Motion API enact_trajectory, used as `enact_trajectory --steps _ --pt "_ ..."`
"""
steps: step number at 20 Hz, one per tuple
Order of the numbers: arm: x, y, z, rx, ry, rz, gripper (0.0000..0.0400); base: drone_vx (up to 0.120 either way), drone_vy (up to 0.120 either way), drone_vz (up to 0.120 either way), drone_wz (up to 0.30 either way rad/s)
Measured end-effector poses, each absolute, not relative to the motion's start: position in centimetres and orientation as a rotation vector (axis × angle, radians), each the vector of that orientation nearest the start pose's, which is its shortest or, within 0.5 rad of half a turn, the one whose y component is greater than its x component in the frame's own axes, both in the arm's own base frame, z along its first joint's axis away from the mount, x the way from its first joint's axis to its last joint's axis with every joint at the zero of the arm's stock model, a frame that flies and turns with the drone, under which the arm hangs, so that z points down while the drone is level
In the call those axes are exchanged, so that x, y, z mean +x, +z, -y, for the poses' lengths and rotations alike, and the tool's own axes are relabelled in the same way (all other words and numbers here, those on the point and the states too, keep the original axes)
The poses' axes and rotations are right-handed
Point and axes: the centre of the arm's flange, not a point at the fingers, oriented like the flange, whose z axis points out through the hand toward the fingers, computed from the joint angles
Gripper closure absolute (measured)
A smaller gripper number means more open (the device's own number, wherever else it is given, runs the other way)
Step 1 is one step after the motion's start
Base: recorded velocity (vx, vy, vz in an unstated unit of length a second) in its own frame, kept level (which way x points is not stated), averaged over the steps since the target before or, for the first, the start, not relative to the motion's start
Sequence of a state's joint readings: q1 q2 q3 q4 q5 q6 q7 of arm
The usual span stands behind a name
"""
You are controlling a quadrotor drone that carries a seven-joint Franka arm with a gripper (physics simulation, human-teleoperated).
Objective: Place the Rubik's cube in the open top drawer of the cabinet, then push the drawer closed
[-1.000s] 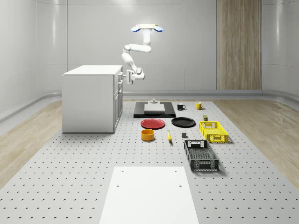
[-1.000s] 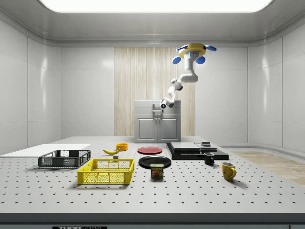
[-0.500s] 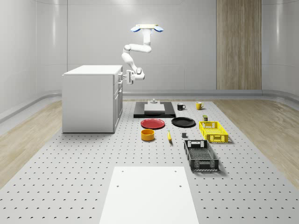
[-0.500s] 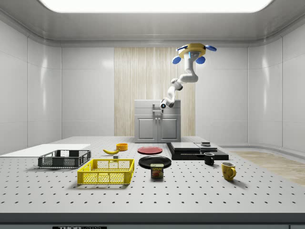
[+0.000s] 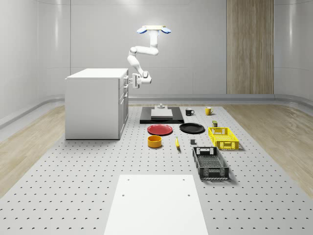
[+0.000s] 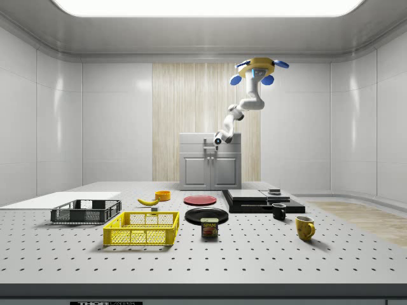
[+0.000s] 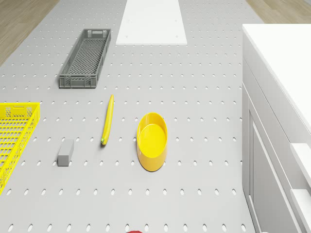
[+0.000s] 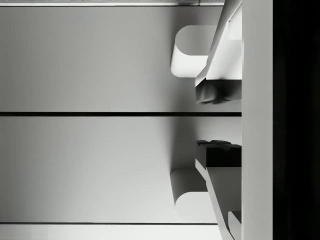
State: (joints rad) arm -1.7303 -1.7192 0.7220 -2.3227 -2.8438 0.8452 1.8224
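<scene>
The drone [image 5: 153, 30] hovers high above the table, to the right of the white cabinet [image 5: 93, 103] in the whole-scene view. Its arm bends down toward the cabinet's front. My gripper [image 5: 133, 81] is level with the upper drawers, right at their fronts, also seen in the side view as the gripper [image 6: 217, 141] before the cabinet [image 6: 210, 162]. In the wrist view the gripper [image 8: 216, 121] is open with nothing between its dark fingertips [image 8: 215, 94]. It faces flat white drawer fronts [image 8: 90, 165] that look flush, near two rounded handles [image 8: 192, 50].
On the perforated table lie a red plate [image 5: 160, 129], a black plate [image 5: 191, 128], a yellow bowl [image 7: 152, 141], a banana [image 7: 107, 120], a yellow crate [image 5: 223, 137], a grey crate [image 7: 85, 57], a black slab [image 5: 161, 117] and a white board [image 5: 156, 203].
</scene>
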Motion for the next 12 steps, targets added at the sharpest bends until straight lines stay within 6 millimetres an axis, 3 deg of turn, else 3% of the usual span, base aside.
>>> enact_trajectory --steps 12 --pt "34.32 70.34 -22.02 -1.482 0.616 -0.61 0.0295 0.0 0.0 0.0 0.0"
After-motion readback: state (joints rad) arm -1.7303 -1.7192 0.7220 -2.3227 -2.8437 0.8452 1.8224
